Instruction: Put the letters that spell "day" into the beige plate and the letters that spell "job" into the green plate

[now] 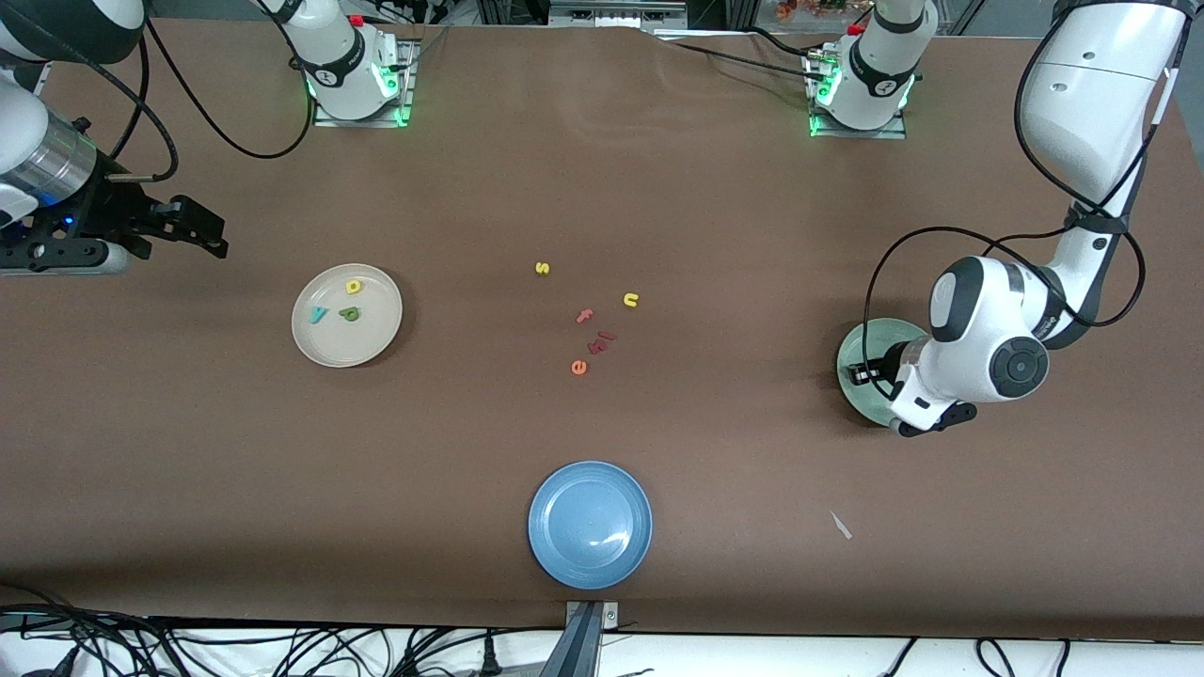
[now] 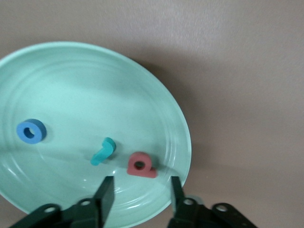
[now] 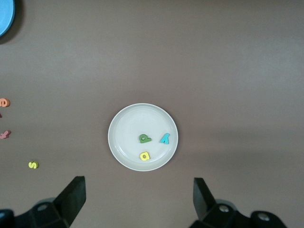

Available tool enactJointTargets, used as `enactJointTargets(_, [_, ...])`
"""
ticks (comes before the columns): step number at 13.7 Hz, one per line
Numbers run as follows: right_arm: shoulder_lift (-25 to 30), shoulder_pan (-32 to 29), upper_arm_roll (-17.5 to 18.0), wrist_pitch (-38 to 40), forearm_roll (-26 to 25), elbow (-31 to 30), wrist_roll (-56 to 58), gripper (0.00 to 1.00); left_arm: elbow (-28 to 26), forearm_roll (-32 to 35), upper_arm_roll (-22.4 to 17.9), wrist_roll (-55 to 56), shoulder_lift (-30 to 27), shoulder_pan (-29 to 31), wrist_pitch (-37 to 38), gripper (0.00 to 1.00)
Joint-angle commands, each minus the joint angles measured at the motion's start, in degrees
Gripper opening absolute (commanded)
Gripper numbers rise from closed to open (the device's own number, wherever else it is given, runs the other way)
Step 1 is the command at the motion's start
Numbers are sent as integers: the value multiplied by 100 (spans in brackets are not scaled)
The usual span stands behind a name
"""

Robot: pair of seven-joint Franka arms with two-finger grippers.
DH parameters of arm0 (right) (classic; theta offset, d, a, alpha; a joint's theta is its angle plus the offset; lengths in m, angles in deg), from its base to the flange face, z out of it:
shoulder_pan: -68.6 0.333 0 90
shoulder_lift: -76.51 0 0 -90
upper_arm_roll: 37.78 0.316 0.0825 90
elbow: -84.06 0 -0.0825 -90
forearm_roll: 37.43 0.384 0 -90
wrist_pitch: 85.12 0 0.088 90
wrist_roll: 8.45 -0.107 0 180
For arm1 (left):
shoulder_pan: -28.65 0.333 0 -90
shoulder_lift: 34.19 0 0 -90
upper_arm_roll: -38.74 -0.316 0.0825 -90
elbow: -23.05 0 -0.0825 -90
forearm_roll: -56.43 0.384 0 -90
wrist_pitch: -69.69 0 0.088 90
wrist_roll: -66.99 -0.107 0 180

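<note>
The desk (image 1: 602,169) carries everything, and on it the plates are the big pieces. The beige plate (image 1: 346,314) sits toward the right arm's end and the green plate (image 1: 870,362) toward the left arm's end. Both look rigid, glazed and likely slippery (they need no handling here). A blue plate (image 1: 590,524) lies nearest the front camera.

The right gripper (image 1: 202,230) waits in the air at its end of the desk, off to the side of the beige plate, its fingers spread wide and holding nothing. The left gripper (image 2: 140,197) hangs low over the green plate, its fingers (image 2: 105,192) partly apart and empty, the pinkish-red "b" (image 2: 141,165) lying loose on the plate just past their tips.

The letters are tiny, light and look like soft foam – a light pinch across a stem or the flat sides should do, and on a slick plate they would probably skid if nudged. The yellow "d" (image 1: 354,286), green "a" (image 1: 350,314) and teal "y" (image 1: 320,315) lie in the beige plate; the blue "o" (image 2: 31,131) and teal "j" (image 2: 104,150) lie with the "b" in the green plate – both words look placed.

Mid-desk remain the yellow "s" (image 1: 542,269), yellow "u" (image 1: 630,300), pink "f" (image 1: 584,316), orange "e" (image 1: 578,367) and a red letter.
</note>
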Motion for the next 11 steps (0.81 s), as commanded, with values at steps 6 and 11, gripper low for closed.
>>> enactJointTargets(6, [-25, -23, 62, 112, 33, 125, 1, 100, 619, 34, -46, -626, -2158, 97, 1128, 100])
enactJointTargets(11, [-24, -23, 54, 130, 33, 116, 1, 100, 1746, 34, -37, -1673, -2353, 247, 2510, 100])
